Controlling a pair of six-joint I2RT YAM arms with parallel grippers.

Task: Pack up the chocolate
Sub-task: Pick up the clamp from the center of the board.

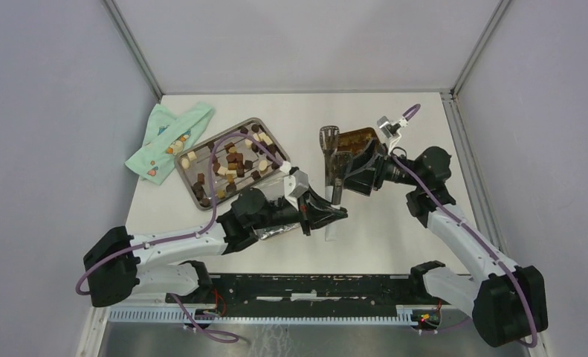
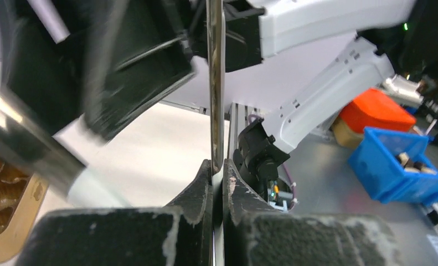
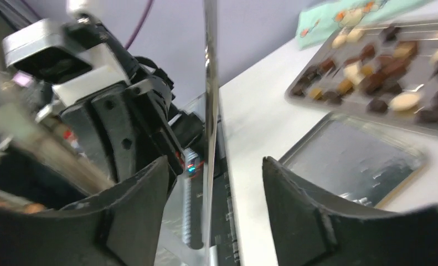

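Two grippers meet mid-frame: your left gripper (image 2: pixel 217 180) is clamped on the spatula (image 1: pixel 327 137) handle and your right gripper (image 3: pixel 215 169) gapes around it. The chocolate (image 1: pixel 235 158) lies on the tray (image 1: pixel 216 142), upper left.

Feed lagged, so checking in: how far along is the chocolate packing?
Done: the gold tin stands open. In hand: the left gripper is shut on the slotted metal utensil; the right gripper is open around it. Left: the chocolate pieces lie on the tray; none visibly in the tin.
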